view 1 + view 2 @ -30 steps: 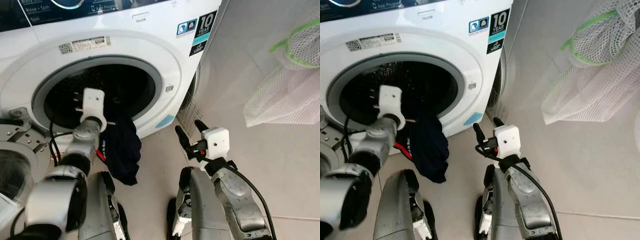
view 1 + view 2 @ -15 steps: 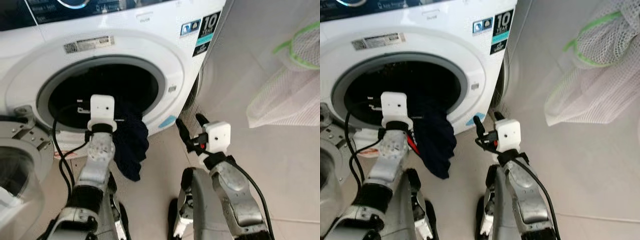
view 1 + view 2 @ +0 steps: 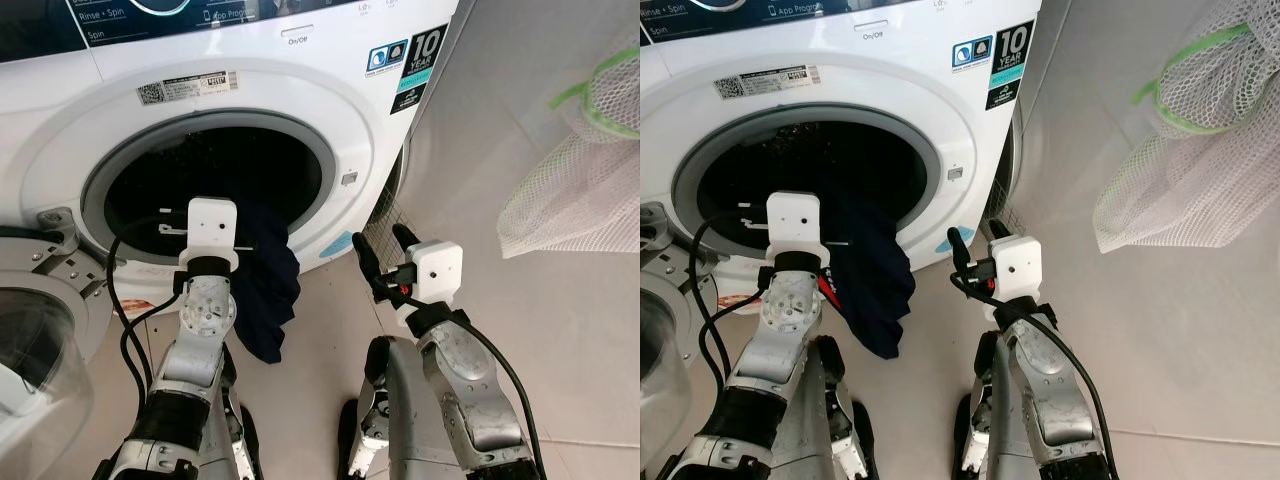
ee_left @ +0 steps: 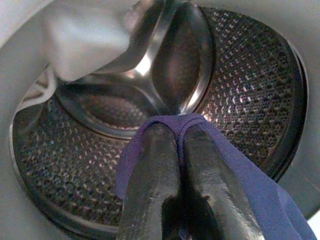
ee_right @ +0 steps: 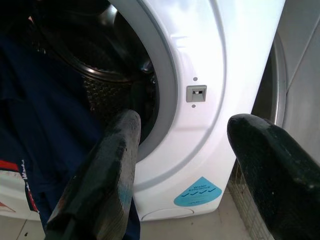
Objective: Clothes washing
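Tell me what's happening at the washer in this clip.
The robot is loading laundry. Its left gripper is shut on a dark blue garment at the mouth of the washing machine's drum; most of the cloth hangs over the rim toward the floor. The right gripper waits open beside the door opening, holding nothing.

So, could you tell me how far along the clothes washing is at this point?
Done: the white front-loading washing machine stands with its door open. In hand: the left gripper is shut on the dark navy garment at the drum mouth; most of the cloth hangs outside over the rim. The right gripper waits open beside it. Left: push the garment fully in, shut the door, start the cycle.
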